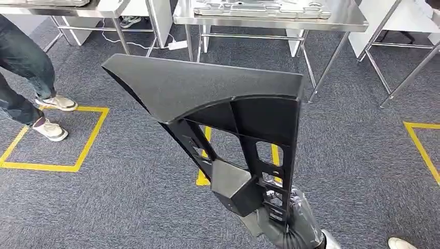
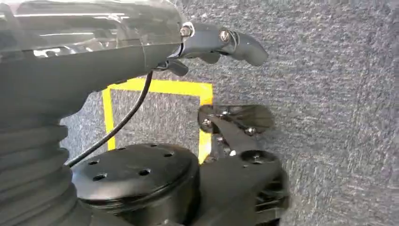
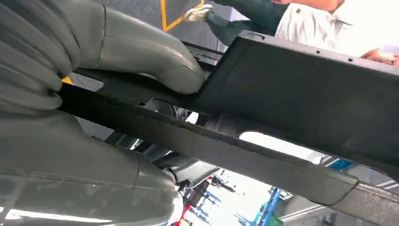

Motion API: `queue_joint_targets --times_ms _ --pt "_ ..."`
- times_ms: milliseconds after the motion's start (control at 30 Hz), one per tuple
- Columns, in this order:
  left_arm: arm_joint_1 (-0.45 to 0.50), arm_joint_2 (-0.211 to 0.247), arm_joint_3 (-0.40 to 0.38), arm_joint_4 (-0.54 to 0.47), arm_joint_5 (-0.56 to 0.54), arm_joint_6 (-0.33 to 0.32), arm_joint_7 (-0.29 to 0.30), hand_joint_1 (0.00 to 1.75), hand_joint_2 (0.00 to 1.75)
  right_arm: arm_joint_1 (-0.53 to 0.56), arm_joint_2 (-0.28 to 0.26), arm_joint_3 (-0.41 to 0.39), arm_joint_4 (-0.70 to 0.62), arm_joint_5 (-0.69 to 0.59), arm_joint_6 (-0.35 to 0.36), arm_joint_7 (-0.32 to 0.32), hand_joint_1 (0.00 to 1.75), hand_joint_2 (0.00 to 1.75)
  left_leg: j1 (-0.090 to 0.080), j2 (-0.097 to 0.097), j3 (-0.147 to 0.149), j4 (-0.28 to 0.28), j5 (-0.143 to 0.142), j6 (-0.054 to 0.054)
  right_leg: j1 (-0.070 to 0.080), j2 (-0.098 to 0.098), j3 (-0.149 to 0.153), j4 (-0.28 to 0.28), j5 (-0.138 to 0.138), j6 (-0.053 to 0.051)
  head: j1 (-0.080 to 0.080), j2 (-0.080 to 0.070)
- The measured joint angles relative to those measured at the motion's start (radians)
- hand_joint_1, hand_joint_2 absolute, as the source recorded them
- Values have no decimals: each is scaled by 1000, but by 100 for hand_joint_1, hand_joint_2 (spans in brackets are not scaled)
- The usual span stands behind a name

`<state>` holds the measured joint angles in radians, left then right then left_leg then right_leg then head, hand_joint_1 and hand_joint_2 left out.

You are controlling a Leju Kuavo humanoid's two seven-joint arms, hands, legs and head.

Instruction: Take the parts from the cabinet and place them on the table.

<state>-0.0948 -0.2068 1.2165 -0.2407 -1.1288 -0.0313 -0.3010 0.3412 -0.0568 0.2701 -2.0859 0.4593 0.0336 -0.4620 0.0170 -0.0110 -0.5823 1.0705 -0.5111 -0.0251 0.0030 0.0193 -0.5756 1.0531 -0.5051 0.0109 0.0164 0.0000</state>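
Right hand clamped on narrow near end of black plastic panel, thumb pressed over rib. Panel juts up and away, wide end far out over carpet, bench far ahead, well apart. Risk: long overhang levers against grip, panel could twist, slip. Wide end may clip bench edge on approach. Left hand hangs low, holds nothing, fingers partly curled. Person's shoes near yellow floor square, left.

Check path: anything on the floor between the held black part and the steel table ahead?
Nothing visible blocks it. The right hand holds the black part up over open grey carpet, and the steel table stands straight ahead, already bearing a grey part. A person's legs stand off to the left, clear of the line.
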Motion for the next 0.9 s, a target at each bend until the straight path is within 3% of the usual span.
queue_joint_targets --times_ms 100,167,200,267,300,333,367,400,467,500,633,667,700,900 --pt "3 1 4 0 4 -1 0 0 175 -5 -1 7 0 6 3 -1 175 175 -7 1 -3 3 0 14 -6 2 2 -10 4 7 0 0" --pt "1 1 5 0 6 -4 -3 0 175 -7 -3 8 0 8 3 -1 175 175 2 5 -1 -3 4 23 -7 -3 -4 6 -12 13 0 0" --pt "0 0 5 0 7 -7 -4 0 175 -12 -4 8 0 8 3 -1 175 175 4 7 -1 -3 4 28 -7 -4 -25 50 -40 17 0 0" --pt "0 0 6 0 10 -11 -3 0 175 -18 -6 9 0 9 4 -1 175 175 4 14 -2 -3 2 30 -11 -4 -104 206 -110 22 0 0" --pt "0 0 7 0 13 -11 -4 0 175 -18 -8 10 1 9 6 -1 175 175 4 16 -2 -3 1 31 -13 -4 -138 270 -127 23 0 0" --pt "0 0 10 0 15 -15 -4 0 175 -18 -9 10 2 9 7 0 175 175 4 18 -1 -3 0 32 -14 -5 -154 292 -120 23 0 0" --pt "0 0 11 0 18 -19 -4 0 175 -20 -10 11 2 9 8 0 175 175 4 18 1 -3 -1 31 -15 -5 -145 265 -91 23 0 0" --pt "-1 0 13 0 22 -24 -4 0 175 -22 -11 13 2 9 9 0 175 175 5 18 3 -3 -2 31 -15 -6 -117 202 -48 23 0 0" --pt "-2 0 17 0 24 -30 -4 0 175 -27 -15 16 2 10 10 0 175 175 5 18 9 -3 -6 26 -15 -13 -36 26 38 18 0 0" --pt "-3 0 20 0 24 -32 -5 0 175 -31 -17 17 3 10 10 0 175 175 0 18 6 -2 -8 21 -8 -18 -24 0 19 17 0 0" --pt "-4 -1 21 0 23 -44 -3 0 175 -33 -21 21 4 11 10 1 175 175 -1 19 16 -26 0 -3 -2 -13 -22 -14 19 8 0 0" --pt "-4 -1 21 0 21 -49 -2 0 175 -33 -22 23 6 12 11 1 175 175 -6 20 24 -28 -5 21 -12 -14 -11 -27 26 15 0 0" --pt "-4 -1 21 0 19 -51 -3 0 175 -36 -24 23 6 12 11 1 175 175 -8 20 27 -32 0 43 -11 -13 -10 -28 25 14 0 0" --pt "-4 -1 21 1 10 -54 0 0 175 -37 -26 24 9 12 11 4 175 175 -5 20 38 -47 6 28 -5 -14 -5 -26 19 2 -2 0"
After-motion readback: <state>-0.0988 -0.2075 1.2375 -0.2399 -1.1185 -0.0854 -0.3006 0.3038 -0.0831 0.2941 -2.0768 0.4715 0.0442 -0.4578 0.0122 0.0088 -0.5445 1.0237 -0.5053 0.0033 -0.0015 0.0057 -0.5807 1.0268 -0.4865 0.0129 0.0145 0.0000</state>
